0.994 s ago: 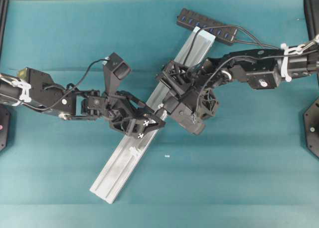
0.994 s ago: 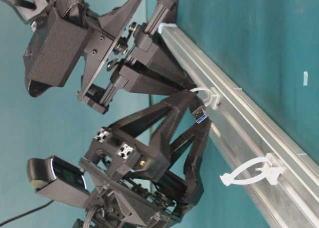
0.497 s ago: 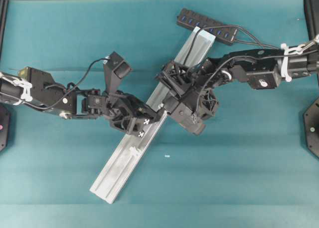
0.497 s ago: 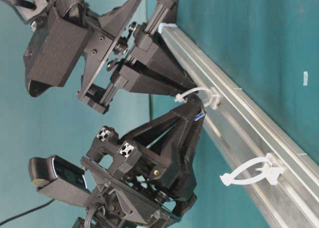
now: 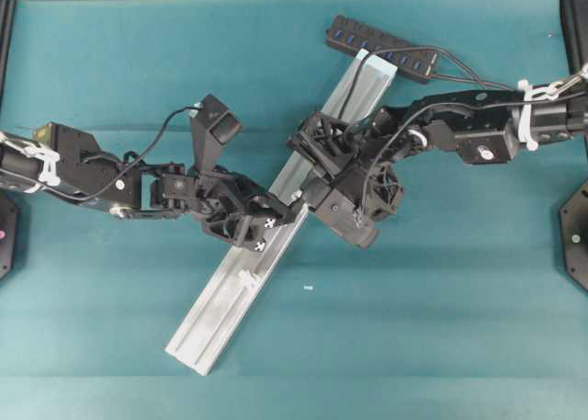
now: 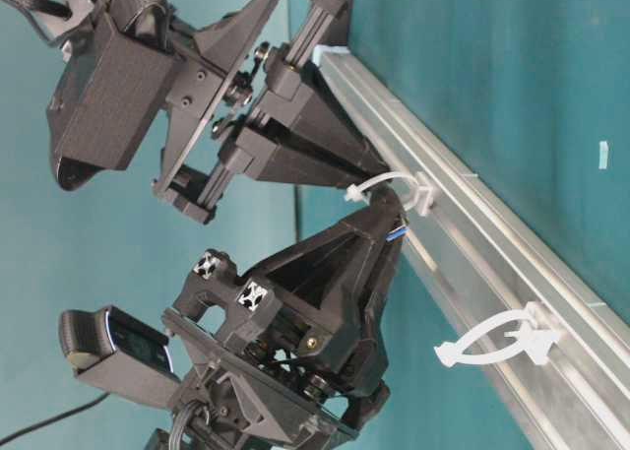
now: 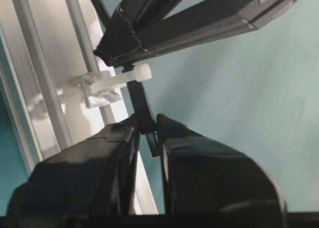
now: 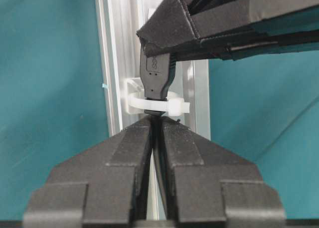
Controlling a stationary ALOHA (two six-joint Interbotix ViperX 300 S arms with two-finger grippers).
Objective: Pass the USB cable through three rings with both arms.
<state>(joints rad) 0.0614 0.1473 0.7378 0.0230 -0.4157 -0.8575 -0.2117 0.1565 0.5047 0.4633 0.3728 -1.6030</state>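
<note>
Overhead, a long silver rail [image 5: 266, 236] lies slantwise across the teal table [image 5: 441, 328], its far end touching a black hub [image 5: 381, 48] with blue sockets. Both grippers meet over the middle of the rail and crowd it. The left gripper [image 5: 283, 209] reaches in from the left with its jaws closed on the plug of the USB cable [image 8: 155, 73], which sticks out just past the middle ring [image 8: 154, 103]. The right gripper [image 5: 303, 198] comes from the right, its jaws pinched nearly together on the cord just behind that same ring. The ring itself sits squeezed between the two sets of fingertips, with the cord running through it.

Nearer along the rail, another ring [image 6: 492, 340] stands open and unobstructed. The third ring cannot be made out under the right arm. The right arm's camera block hangs over the rail's right side. A small white scrap [image 5: 308, 288] lies on the table right of the rail's near half. Wide bare table surrounds the rail's near end.
</note>
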